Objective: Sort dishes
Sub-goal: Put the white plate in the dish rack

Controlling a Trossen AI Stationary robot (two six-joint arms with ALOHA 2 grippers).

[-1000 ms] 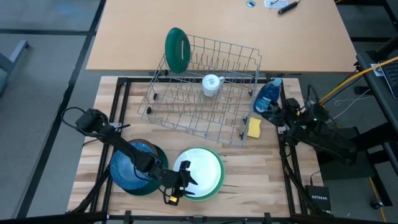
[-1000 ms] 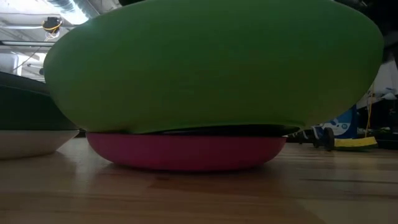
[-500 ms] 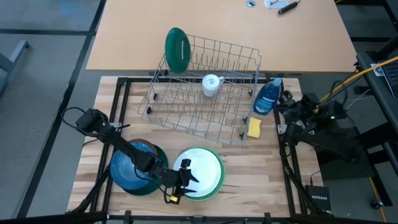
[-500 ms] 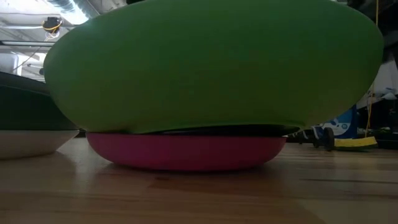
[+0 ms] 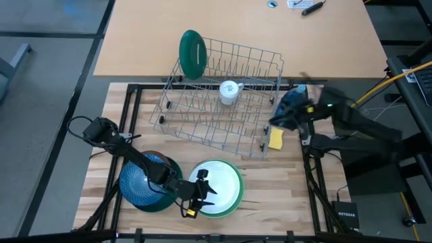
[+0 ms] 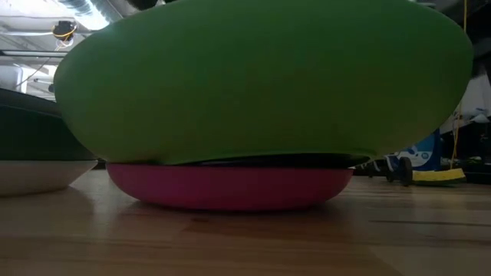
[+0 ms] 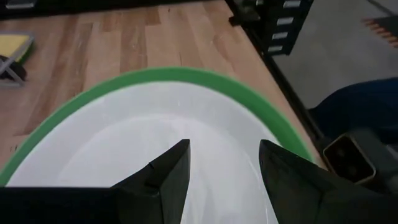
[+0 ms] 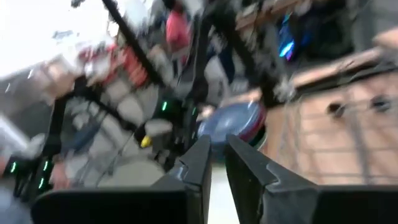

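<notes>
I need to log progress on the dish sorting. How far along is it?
Early. Done: one dark green plate stands upright in the wire rack. In hand: the left gripper, fingers open, is over the white plate atop the light green bowl, nothing gripped. The right gripper sits near the rack's end. Left: that stack and the blue dish stack.

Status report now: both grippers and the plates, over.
Left gripper open over white plate. Right gripper raised beside rack, empty. Nothing blocking.
</notes>
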